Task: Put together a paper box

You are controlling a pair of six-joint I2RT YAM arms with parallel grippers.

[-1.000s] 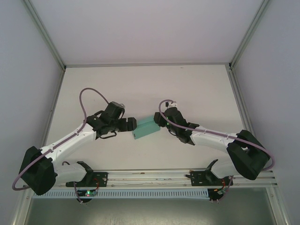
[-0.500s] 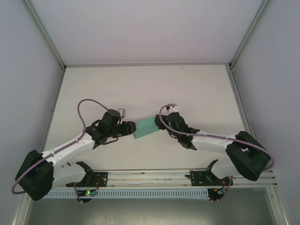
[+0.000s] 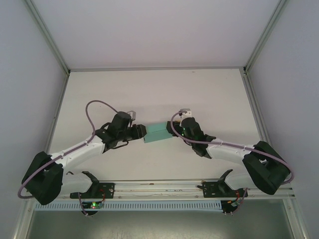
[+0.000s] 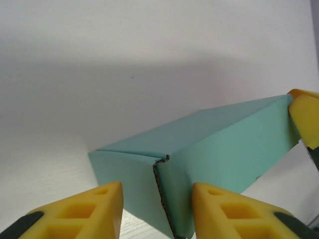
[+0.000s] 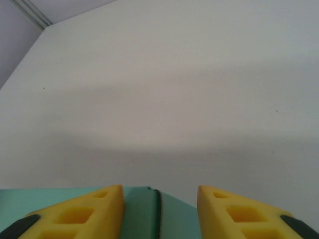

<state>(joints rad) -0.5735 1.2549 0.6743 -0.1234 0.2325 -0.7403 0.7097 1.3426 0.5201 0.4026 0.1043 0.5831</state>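
The paper box (image 3: 157, 133) is a small teal-green rectangular box held up above the white table (image 3: 149, 94) between my two arms. In the left wrist view its near end (image 4: 134, 189), with a vertical seam at the corner, sits between my open left gripper (image 4: 155, 188). The right arm's yellow fingertip (image 4: 306, 117) touches the far end. My left gripper (image 3: 141, 132) is at the box's left end, my right gripper (image 3: 173, 130) at its right end. In the right wrist view the box's end (image 5: 142, 211) lies low between the open right gripper (image 5: 159, 191), close to its left finger (image 5: 84, 214).
Metal frame rails (image 3: 47, 35) and pale walls border the table on the left, right and back. Purple cables (image 3: 94, 107) loop over both arms. Open tabletop stretches beyond the box toward the back wall.
The left arm swung lower and came back up, its gripper staying at the box's left end. The right gripper stayed nearly in place. The box moved a little to the right.
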